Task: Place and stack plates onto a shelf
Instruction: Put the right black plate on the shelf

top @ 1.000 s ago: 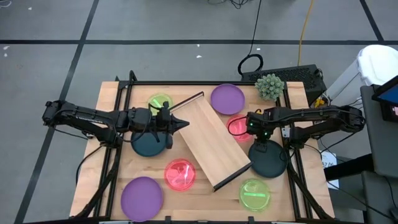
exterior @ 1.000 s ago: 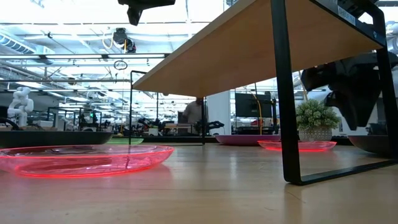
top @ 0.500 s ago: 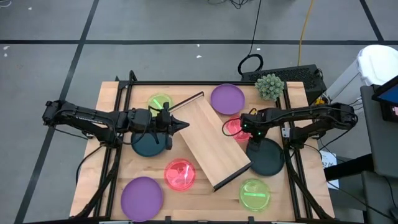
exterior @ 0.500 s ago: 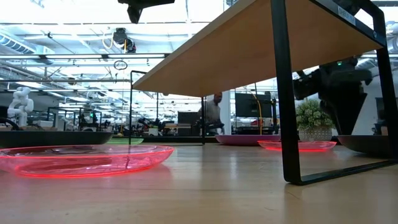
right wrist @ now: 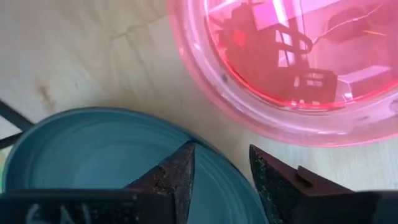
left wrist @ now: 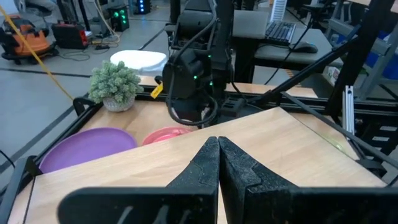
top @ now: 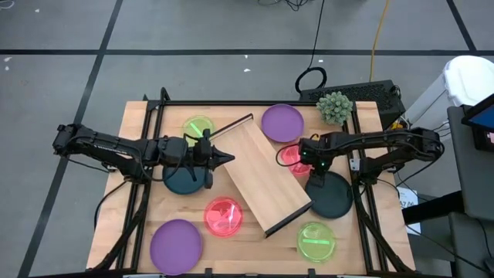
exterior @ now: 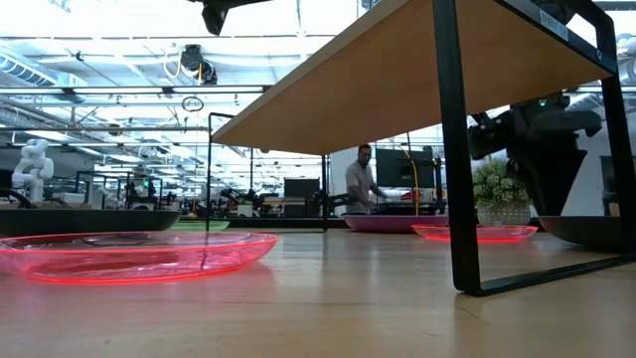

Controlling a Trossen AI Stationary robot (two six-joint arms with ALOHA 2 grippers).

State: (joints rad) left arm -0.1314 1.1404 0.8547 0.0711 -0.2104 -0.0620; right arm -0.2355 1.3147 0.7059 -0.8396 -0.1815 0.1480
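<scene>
Down at the near table edge, a purple plate (top: 176,245) and green plate (top: 316,240) wait untouched. Farther in, the shelf (top: 264,174) lies slantwise and bare, no plate on it yet. Beside it, the right gripper (top: 313,171) hangs over the rim of a dark teal plate (top: 333,196), fingers (right wrist: 177,174) parted astride the edge but not yet gripping, probably to lift it. Across the board, the left gripper (top: 225,156) waits pinched tight on nothing, clear of the way. Beyond, a pink plate (top: 291,157) sits against the shelf.
</scene>
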